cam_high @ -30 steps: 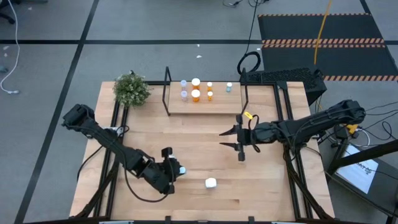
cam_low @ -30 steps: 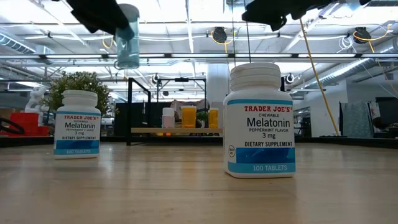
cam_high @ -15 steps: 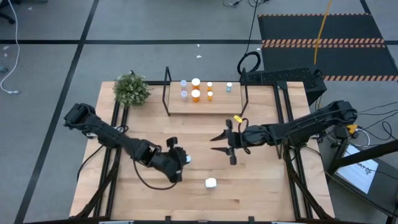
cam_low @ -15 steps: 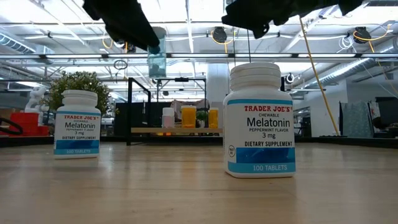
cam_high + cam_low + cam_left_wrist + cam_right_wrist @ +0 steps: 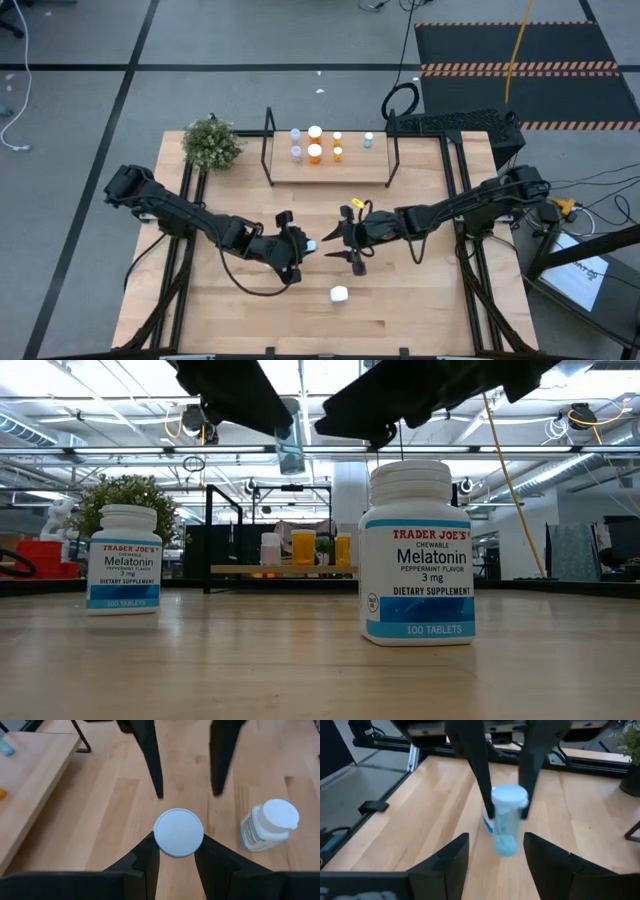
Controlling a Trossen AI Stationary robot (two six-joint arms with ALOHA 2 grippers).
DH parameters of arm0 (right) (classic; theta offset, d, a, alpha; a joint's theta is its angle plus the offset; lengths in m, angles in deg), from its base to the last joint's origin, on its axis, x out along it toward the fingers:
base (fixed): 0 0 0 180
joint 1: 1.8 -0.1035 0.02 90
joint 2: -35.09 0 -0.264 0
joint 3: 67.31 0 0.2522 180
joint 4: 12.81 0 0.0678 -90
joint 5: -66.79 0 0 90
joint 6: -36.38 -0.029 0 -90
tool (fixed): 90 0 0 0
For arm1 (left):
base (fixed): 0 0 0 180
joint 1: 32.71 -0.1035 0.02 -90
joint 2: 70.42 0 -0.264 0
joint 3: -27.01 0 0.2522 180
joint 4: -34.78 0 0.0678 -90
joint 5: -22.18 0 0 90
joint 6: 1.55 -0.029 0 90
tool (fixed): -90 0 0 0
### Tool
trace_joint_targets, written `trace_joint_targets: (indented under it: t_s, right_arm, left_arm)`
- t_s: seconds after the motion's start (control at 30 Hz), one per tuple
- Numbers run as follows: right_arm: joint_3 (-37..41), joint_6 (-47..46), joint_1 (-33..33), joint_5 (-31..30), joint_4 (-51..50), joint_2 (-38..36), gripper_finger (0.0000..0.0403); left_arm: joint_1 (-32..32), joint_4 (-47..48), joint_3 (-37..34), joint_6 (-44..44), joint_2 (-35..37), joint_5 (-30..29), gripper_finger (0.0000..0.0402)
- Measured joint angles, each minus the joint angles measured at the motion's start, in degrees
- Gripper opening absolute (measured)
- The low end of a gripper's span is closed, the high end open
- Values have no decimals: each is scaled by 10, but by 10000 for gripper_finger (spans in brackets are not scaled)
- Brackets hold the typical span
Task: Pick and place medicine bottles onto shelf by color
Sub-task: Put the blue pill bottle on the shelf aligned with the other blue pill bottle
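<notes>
A pale blue medicine bottle (image 5: pixel 508 822) with a white cap (image 5: pixel 178 832) is in my left gripper (image 5: pixel 178 845), above the table's middle (image 5: pixel 311 244) and lifted clear in the low view (image 5: pixel 290 448). My right gripper (image 5: pixel 338 248) is open and faces it from the table's right. Its fingers (image 5: pixel 445 865) stand just short of the bottle on either side and touch nothing. The shelf (image 5: pixel 330 168) stands at the far edge and carries several orange, white and pale blue bottles. A white bottle (image 5: pixel 339 294) stands upright on the table nearer the front. My left gripper pinches the pale blue bottle between its two fingers (image 5: pixel 477 775) at the top, just under the white cap's rim (image 5: pixel 160 851). The fingers come from above, slanting toward the table's right. The bottle hangs below them, close to upright and clear of the table.
A potted green plant (image 5: pixel 211 144) sits at the far left corner. Two white Melatonin bottles (image 5: pixel 418 555) (image 5: pixel 122 560) stand close to the low camera. Black frame uprights (image 5: pixel 268 146) bound the shelf's ends. Bare wood lies between the shelf and the grippers.
My left gripper has carried the blue bottle from the near left toward the table's middle, to the right and a little farther back. The bottle has stayed lifted. My right gripper has moved toward the table's left and a little nearer, closing on the bottle with its fingers still open.
</notes>
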Motion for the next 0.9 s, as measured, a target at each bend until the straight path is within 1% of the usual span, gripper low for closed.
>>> trace_joint_targets:
  t_s: [0.1,0.2,0.37,0.47,0.63,0.9]
  right_arm:
    - [-4,-3,0,15,-1,3,196]
    - [-4,-10,0,15,-2,3,203]
    - [-4,-10,1,10,-4,3,200]
    - [-4,-10,1,-19,-4,3,198]
    - [-4,-12,3,-21,-3,3,197]
    - [-4,-12,12,-20,-2,3,195]
  left_arm:
    - [-5,-3,0,-9,0,0,113]
    - [-11,-5,0,-11,0,0,113]
    - [-14,-25,0,-12,0,0,113]
    - [-14,-50,0,-23,0,-1,113]
    - [-14,-81,0,-40,0,-1,113]
    - [-14,-105,0,-42,0,-1,113]
